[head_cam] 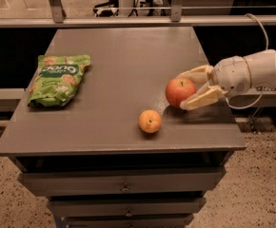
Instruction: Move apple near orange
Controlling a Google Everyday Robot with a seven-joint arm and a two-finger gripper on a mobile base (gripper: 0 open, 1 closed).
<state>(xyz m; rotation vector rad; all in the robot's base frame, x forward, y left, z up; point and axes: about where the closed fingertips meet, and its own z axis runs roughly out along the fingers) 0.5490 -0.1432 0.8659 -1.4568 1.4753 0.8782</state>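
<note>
The red apple [180, 91] sits low over the grey table top [128, 70] at the right, held between the two cream fingers of my gripper [189, 88], which reaches in from the right edge. The fingers are closed on the apple, one behind it and one in front. The orange [150, 121] rests on the table near the front edge, a short way to the front left of the apple, not touching it.
A green snack bag [57, 79] lies at the table's left side. The table is a cabinet with drawers [123, 186] below. A railing and chair legs stand behind the far edge. A cable loops behind my arm.
</note>
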